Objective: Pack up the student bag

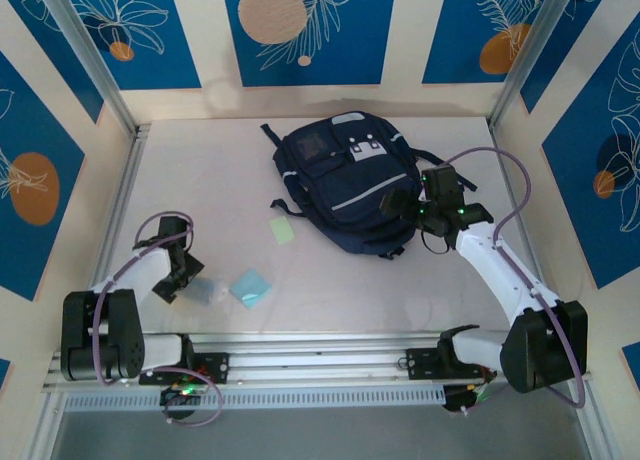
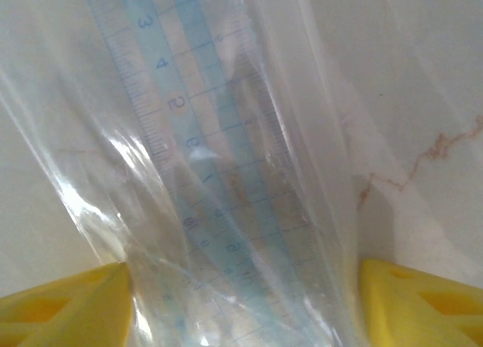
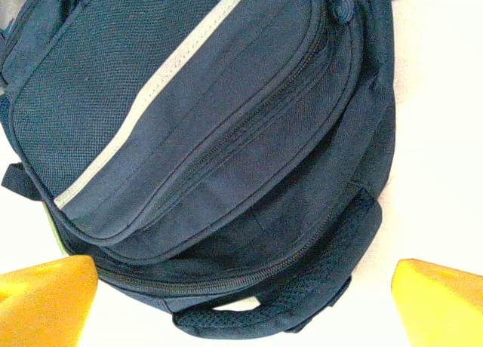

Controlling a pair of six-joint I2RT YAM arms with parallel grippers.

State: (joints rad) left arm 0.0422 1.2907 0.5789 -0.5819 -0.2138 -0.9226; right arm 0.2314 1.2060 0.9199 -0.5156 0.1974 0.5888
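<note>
Jaws on the left gripper [image 2: 245, 302] sit apart on either side of a clear plastic sleeve [image 2: 302, 136] with a blue ruler [image 2: 219, 173] inside, down by the near left corner of the bench [image 1: 200, 170]. Honestly can't tell if they're squeezing it or just straddling it. The right gripper [image 3: 245, 294] is wide open, holding nothing, hovering over the right side of the backpack [image 1: 335, 195]. That navy backpack lies flat toward the far edge, a bit right of the middle. Between it and the sleeve there's a pale green slip [image 1: 282, 230] and a light blue square [image 1: 250, 287].
</note>
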